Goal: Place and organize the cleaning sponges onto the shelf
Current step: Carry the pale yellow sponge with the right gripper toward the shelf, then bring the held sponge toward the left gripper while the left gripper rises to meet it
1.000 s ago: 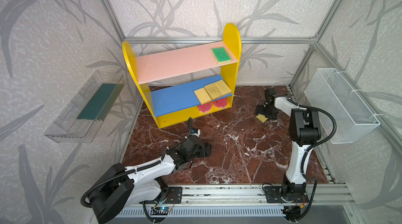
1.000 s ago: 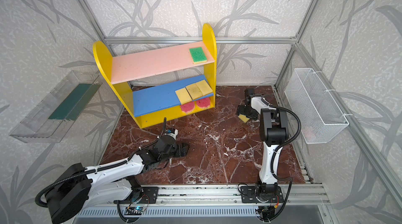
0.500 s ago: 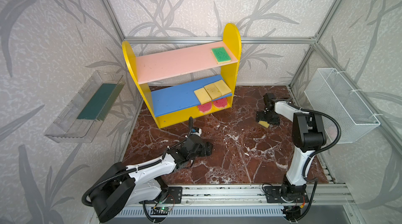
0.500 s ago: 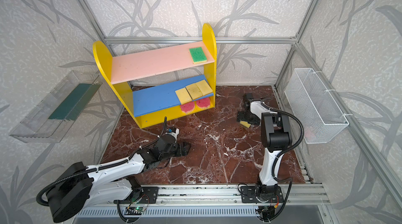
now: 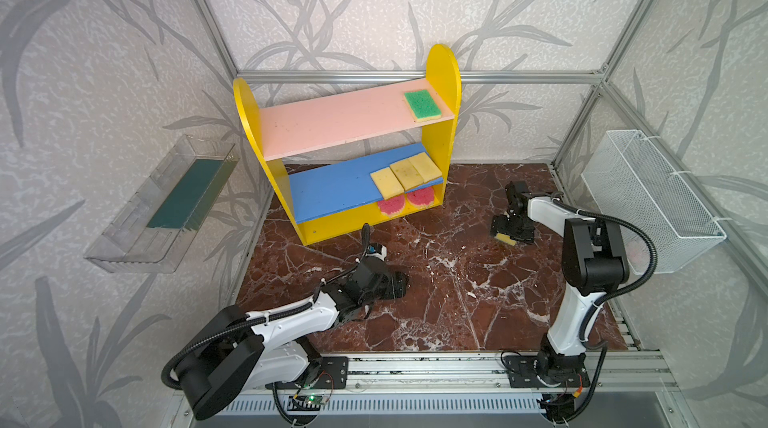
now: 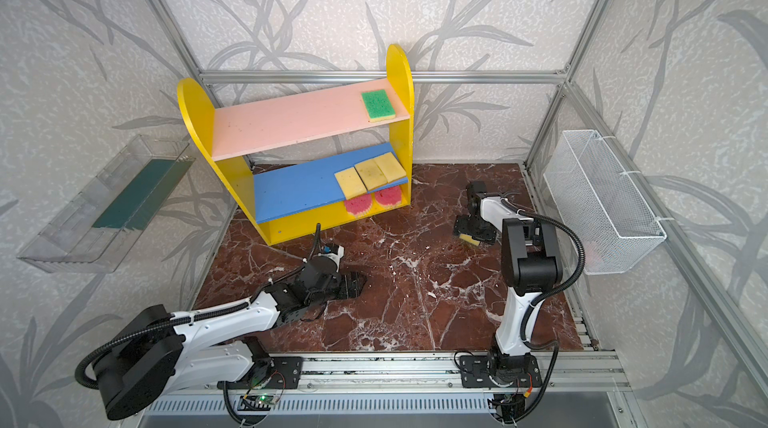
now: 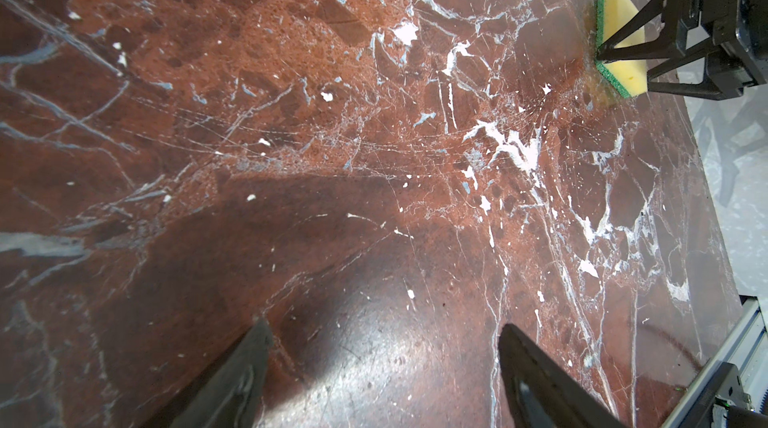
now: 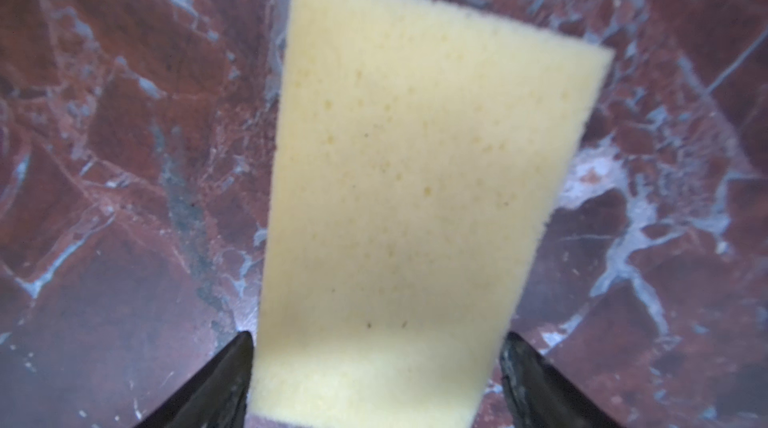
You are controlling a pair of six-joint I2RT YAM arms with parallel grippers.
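Observation:
The shelf (image 5: 332,122) stands at the back. A green-faced sponge (image 5: 423,104) lies on its pink top board, three pale yellow sponges (image 5: 405,174) on the blue board, and two round pink ones (image 5: 390,205) on the yellow base. One more yellow sponge (image 8: 415,155) with a green face (image 7: 616,3) lies on the marble at the right (image 5: 506,239) (image 6: 469,239). My right gripper (image 8: 378,334) (image 5: 505,235) is down over it, open, with a finger close along each long side. My left gripper (image 7: 384,324) (image 5: 401,282) hovers open and empty over bare marble near the middle.
A clear plastic tray (image 5: 166,201) with a dark green liner hangs on the left wall. A white wire basket (image 5: 648,197) hangs on the right wall. The aluminium rail (image 5: 415,367) carrying both arm bases runs along the front.
The right gripper and the floor sponge shifted a little toward the front of the table over the last second. The left arm has barely moved.

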